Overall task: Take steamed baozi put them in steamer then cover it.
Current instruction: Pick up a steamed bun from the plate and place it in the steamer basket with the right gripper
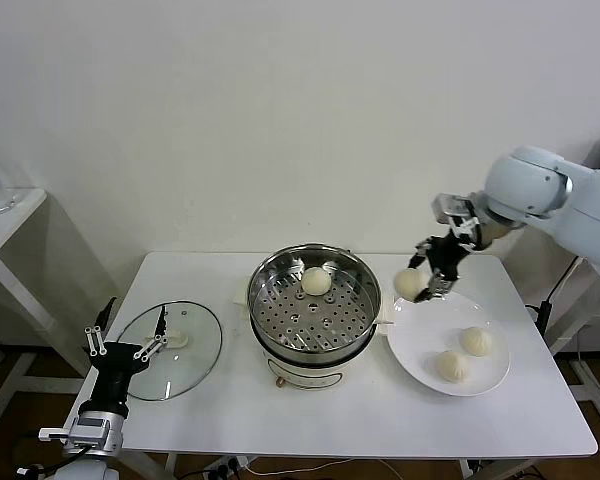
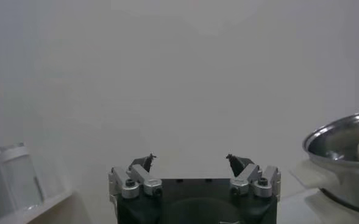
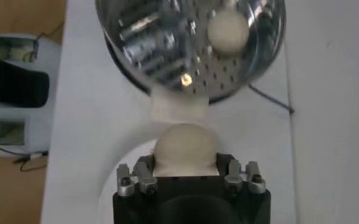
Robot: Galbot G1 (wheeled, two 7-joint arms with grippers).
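The left hand [image 1: 126,343] is parked at the table's [image 1: 310,420] left edge, fingers spread wide and holding nothing. The lid [image 1: 170,350] lies flat on the table just beside it, toward the steamer.

The steamer [image 1: 315,305] stands uncovered at the table's middle. One bun [image 1: 316,281] rests on its perforated floor, toward the far side.

The right hand [image 1: 427,278] hangs in the air between the steamer and the plate [image 1: 420,345], above the plate's near-steamer rim. Its fingers are closed around a second bun [image 1: 410,284]; the right wrist view shows the bun [image 3: 185,146] seated between the fingers, with the steamer rim just ahead.

Two buns remain on the plate, below and outward of the right hand: one [image 1: 476,341] farther back, one [image 1: 451,366] nearer the front.

Step in hand: transfer of the second bun, judged about midway. Next move: carry the bun over the rim, lower it onto a bare part of the floor clear of the first bun, then release.
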